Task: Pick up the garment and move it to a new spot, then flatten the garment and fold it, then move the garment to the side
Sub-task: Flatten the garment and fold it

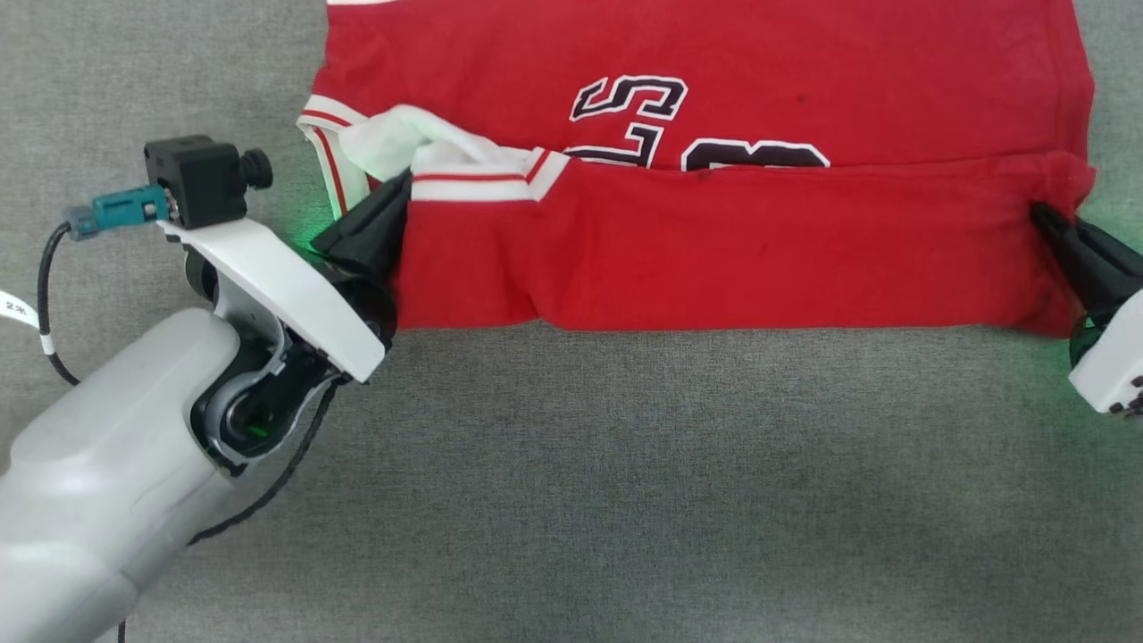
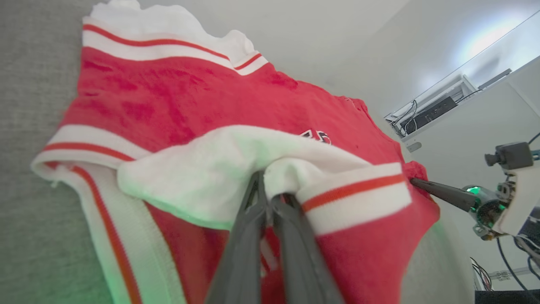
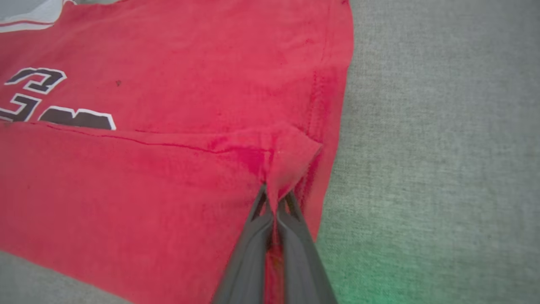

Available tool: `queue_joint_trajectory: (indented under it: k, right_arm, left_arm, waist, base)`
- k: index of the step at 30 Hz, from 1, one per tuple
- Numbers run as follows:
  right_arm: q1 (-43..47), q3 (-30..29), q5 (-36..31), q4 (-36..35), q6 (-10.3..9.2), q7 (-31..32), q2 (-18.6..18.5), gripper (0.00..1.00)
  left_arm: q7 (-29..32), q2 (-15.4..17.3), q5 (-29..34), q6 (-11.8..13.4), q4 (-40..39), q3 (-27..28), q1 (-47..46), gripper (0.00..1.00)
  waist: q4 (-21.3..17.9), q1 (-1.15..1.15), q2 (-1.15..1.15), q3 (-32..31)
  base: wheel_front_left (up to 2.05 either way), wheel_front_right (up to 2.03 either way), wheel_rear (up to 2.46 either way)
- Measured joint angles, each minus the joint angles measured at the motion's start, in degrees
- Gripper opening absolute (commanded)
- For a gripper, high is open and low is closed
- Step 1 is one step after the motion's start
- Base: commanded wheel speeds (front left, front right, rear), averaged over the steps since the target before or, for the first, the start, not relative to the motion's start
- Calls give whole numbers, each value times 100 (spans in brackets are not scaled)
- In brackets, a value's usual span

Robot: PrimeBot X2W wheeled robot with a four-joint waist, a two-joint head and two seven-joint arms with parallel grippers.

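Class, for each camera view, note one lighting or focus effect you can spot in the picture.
Head view: a green glow tints the grey woven surface beside the left claw and the right claw. Left wrist view: the near dark fingers blur, green light spills onto the bright red, white-lined cloth garment, pale glare upper right. Right wrist view: green cast lower right.

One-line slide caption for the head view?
Left gripper and right gripper pinch opposite ends of the red jersey, its near flap folded over the number, on a grey fabric surface.

surface (image 1: pixel 625 491): grey woven cloth | walls (image 2: pixel 337 33): white | shelf (image 2: pixel 457 86): cabled boxes | glare (image 2: pixel 489 33): bright, overhead
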Motion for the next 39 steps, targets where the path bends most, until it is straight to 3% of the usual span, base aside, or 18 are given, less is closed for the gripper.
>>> queue_joint_trajectory:
  k: [4,5,6,7,9,14,18,21,27,30,35,39]
  right_arm:
    - [-76,101,3,156,0,-137,-27,0]
    - [-91,141,3,180,0,-169,-38,0]
    - [-113,185,3,214,0,-231,-45,20]
    - [-125,207,0,252,0,-297,-41,41]
    - [-155,249,-9,319,0,-368,-37,100]
    - [-138,297,-60,396,0,-492,-46,100]
    - [15,236,-67,419,0,-570,-71,100]
    - [129,203,-67,419,0,-590,-71,100]
    - [327,44,-65,336,0,-613,-66,100]
    - [337,34,-58,294,0,-613,-34,100]
    - [357,76,-47,260,0,-625,35,100]
    - [311,114,-29,256,0,-669,80,100]
  left_arm:
    - [-21,24,-88,1,120,-233,-170,0]
    - [-22,43,-101,0,148,-303,-208,27]
    - [-25,66,-125,0,178,-366,-225,52]
    - [-27,93,-130,-2,213,-441,-264,100]
    - [-80,162,44,-2,343,-601,-348,100]
    - [-177,468,311,0,534,-898,-555,100]
    - [-196,790,953,0,761,-1192,-946,100]
    - [-90,914,872,1,709,-1170,-1151,100]
    - [1593,1165,233,12,-187,-1429,-1140,100]
    - [2385,1379,55,246,-609,-1511,-1115,100]
    - [3134,1458,-242,579,-945,-1561,-1003,100]
    - [3493,1405,-498,678,-753,-1570,-939,100]
  waist:
    - [-15,0,0,62]
    - [-18,0,0,58]
    - [-20,0,0,46]
    - [-19,0,0,23]
    - [-17,0,0,-37]
    - [25,0,0,-259]
    - [87,0,0,-490]
    - [147,0,0,-678]
    - [268,0,0,-936]
    - [275,0,0,-940]
    - [185,0,0,-851]
    - [52,0,0,-759]
  base:
    - [0,0,0]
    - [0,0,0]
    - [0,0,0]
    - [0,0,0]
    - [0,0,0]
    - [0,0,0]
    - [0,0,0]
    - [0,0,0]
    - [0,0,0]
    - [0,0,0]
    - [0,0,0]
    - [0,0,0]
